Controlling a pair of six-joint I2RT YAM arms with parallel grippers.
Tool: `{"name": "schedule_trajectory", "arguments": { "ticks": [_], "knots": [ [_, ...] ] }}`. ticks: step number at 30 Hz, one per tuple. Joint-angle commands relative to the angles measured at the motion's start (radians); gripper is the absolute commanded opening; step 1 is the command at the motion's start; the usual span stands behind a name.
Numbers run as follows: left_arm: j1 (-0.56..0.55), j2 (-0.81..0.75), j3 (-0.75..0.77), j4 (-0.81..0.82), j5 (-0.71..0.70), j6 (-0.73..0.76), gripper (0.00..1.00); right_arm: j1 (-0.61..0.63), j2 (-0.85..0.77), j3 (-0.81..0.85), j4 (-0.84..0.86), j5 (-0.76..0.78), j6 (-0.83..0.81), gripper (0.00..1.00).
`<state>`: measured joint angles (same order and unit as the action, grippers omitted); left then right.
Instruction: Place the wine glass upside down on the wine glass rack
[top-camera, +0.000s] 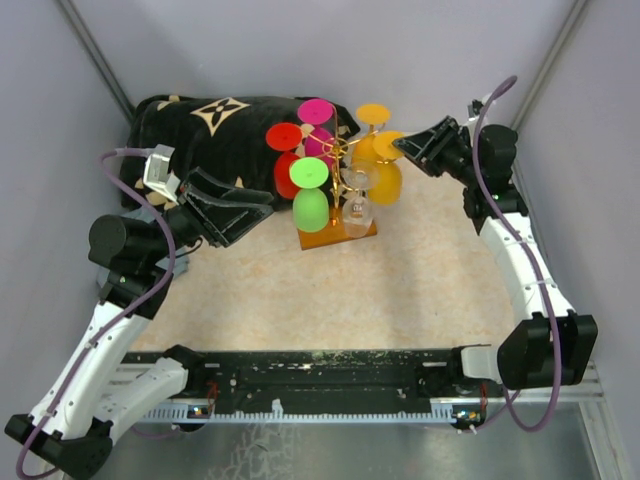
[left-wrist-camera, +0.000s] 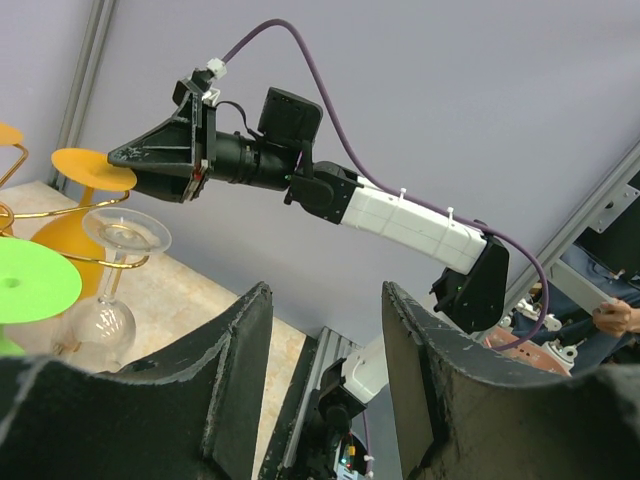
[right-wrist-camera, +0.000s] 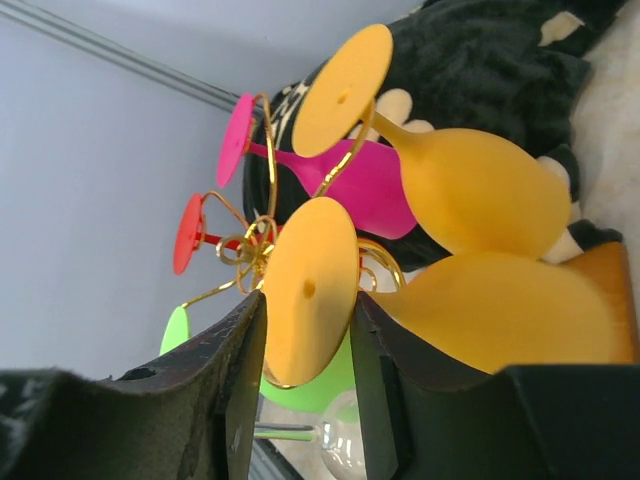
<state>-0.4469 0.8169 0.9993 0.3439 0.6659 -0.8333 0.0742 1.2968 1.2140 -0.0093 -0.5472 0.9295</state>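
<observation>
Since the orange glass (top-camera: 386, 180) nearest the right gripper (top-camera: 403, 146) already hangs bowl-down on the rack (top-camera: 338, 236) among five others, the placing looks done. What seems left is for that arm to back away without knocking the foot (right-wrist-camera: 310, 290). The right wrist view shows what the top view cannot: its jaws stand apart with the foot just at the gap, apparently unclamped, though a light touch cannot be ruled out. The left gripper (top-camera: 262, 205) sits near the rack beside the black cloth (top-camera: 200, 125); its own wrist view shows its jaws moderately wide with nothing between them.
</observation>
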Motion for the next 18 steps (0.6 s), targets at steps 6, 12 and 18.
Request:
{"name": "schedule_trajectory", "arguments": {
  "ticks": [6,12,18],
  "knots": [
    [0.002,-0.013,-0.011,0.016,0.007,0.018,0.54,-0.008,-0.043,0.065,-0.099,0.098,-0.112,0.55],
    [0.003,-0.024,-0.016,-0.003,-0.002,0.032,0.54,-0.010,-0.113,0.026,-0.124,0.182,-0.144,0.57],
    [0.002,-0.028,-0.018,-0.030,-0.009,0.053,0.54,-0.011,-0.263,-0.057,-0.113,0.269,-0.167,0.59]
  ]
}}
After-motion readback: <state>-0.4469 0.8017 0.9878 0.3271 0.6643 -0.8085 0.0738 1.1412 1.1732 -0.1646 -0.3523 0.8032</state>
